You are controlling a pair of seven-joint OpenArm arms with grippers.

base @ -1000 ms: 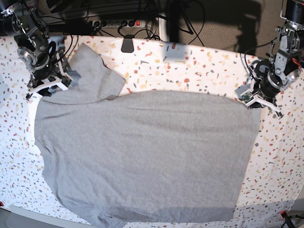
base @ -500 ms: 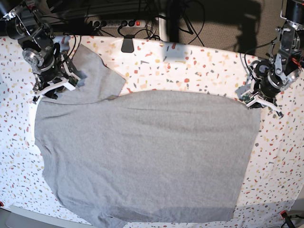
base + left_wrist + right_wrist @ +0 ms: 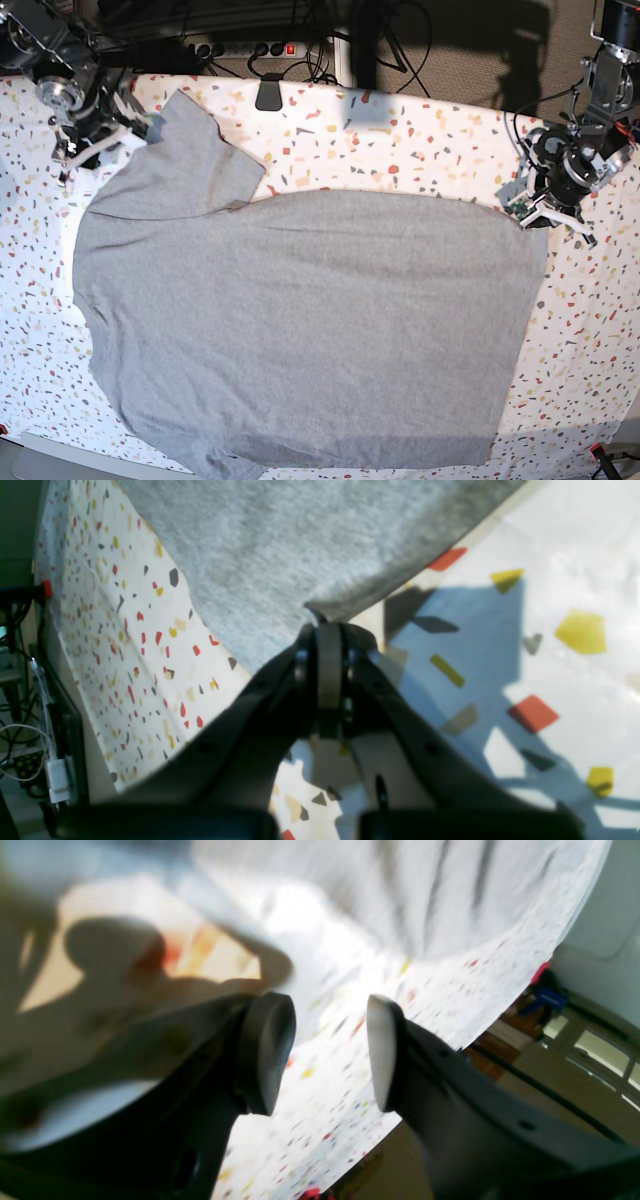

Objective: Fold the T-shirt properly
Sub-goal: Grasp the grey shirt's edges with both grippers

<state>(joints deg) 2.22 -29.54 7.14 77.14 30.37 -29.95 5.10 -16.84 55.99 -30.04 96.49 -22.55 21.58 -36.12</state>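
Note:
The heather-grey T-shirt lies spread flat on the table, plain side up, with one sleeve pointing to the back left. No lettering shows. My left gripper is at the shirt's back right corner. In the left wrist view it is shut on that edge of the shirt. My right gripper hovers just left of the sleeve. In the right wrist view it is open and empty, and the shirt is blurred beyond it.
The terrazzo-patterned table extends behind and to the right of the shirt. A black clamp, a power strip and cables sit at the back edge. A red clamp is at the front right corner.
My right gripper has moved from the shirt's shoulder towards the back left, now beside the sleeve and off the cloth. The left gripper and the shirt have barely moved.

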